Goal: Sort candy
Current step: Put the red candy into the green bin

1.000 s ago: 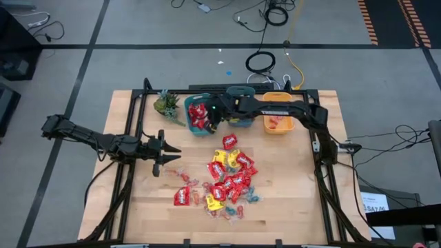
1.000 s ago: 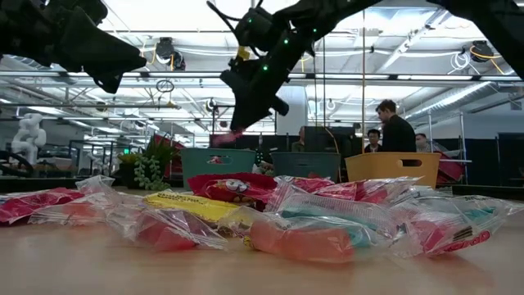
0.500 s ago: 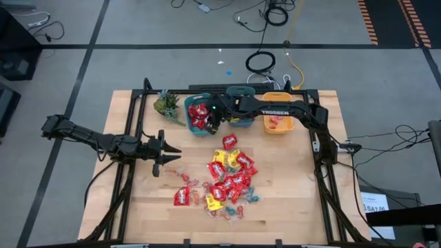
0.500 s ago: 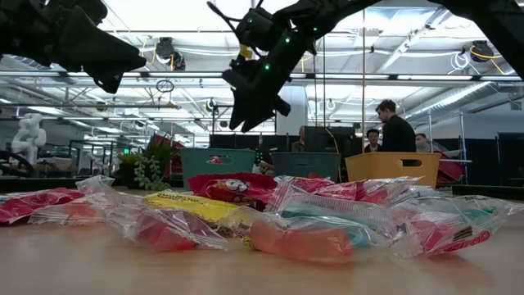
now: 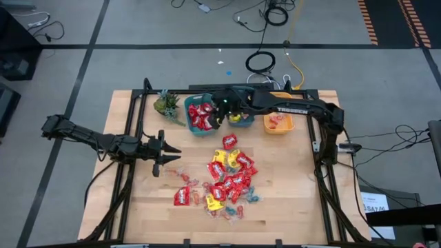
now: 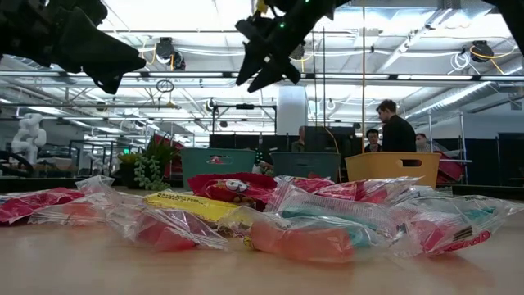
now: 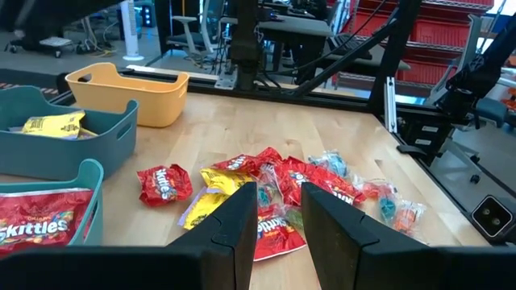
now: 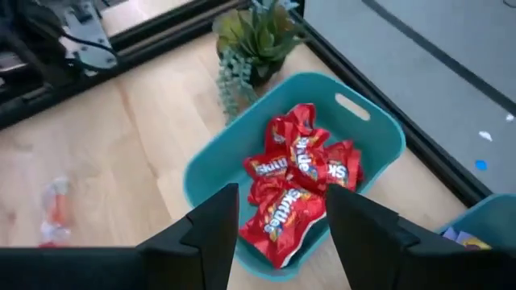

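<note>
Three plastic bins top centre (teal (image 5: 200, 115), dark teal (image 5: 241, 117), yellow (image 5: 278, 122)); right gripper (image 5: 219, 118), jaws wide and empty, above red packets (image 8: 294, 181); left gripper (image 5: 167, 153) parted, mid-left.

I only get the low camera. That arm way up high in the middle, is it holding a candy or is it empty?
Observer: Empty. The right wrist view shows the right end effector open, with nothing between its fingers.
Operator: What's underneath it?
Observer: A teal bin with red packets piled inside.
Operator: And the other arm?
Observer: From above, the left end effector hangs open over the table's left side, apart from the candy pile.
</note>
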### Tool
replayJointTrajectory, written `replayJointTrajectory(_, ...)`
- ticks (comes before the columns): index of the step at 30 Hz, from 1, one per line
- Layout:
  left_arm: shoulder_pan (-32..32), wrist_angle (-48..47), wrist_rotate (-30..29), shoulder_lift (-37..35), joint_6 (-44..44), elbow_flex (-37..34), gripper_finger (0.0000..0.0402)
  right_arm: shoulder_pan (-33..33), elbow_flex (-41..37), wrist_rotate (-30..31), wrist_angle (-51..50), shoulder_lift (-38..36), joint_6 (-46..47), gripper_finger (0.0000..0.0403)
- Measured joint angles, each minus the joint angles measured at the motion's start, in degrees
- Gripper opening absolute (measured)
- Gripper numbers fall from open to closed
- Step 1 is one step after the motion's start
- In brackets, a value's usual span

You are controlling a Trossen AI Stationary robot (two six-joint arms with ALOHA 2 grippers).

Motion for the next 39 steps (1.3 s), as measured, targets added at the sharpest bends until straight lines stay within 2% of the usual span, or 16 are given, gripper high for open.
replayJointTrajectory(6, -0.02, -0.01, 0.0, 0.0, 0.02, 0.0, 0.0107, 2.76, -10.97, 5.59, 1.89, -6.9, 4.16, 0.0176)
replayJointTrajectory(12, -0.02, -0.03, 0.0, -0.02, 0.04, 0.0, 0.0107, 6.52, -27.41, 5.61, 10.4, -17.26, 10.9, 0.0176)
replayJointTrajectory(18, 0.0, -0.82, 0.0, 0.0, 0.11, 0.0, 0.0107, 7.81, -39.59, 5.67, 20.57, -22.18, 16.54, 0.0176)
replayJointTrajectory(24, 0.0, -1.12, -0.02, 0.0, 0.09, 0.0, 0.0107, 7.81, -44.81, 5.44, 22.72, -20.59, 23.17, 0.0206)
replayJointTrajectory(32, -0.02, -1.23, -0.02, 0.0, 0.07, 0.0, 0.0107, 9.0, -45.12, 5.61, 27.03, -14.5, 20.21, 0.028)
replayJointTrajectory(39, 0.0, -1.12, -0.02, 0.0, -0.07, 0.0, 0.0107, 8.94, -45.1, 5.7, 31.29, -5.8, 20.65, 0.0292)
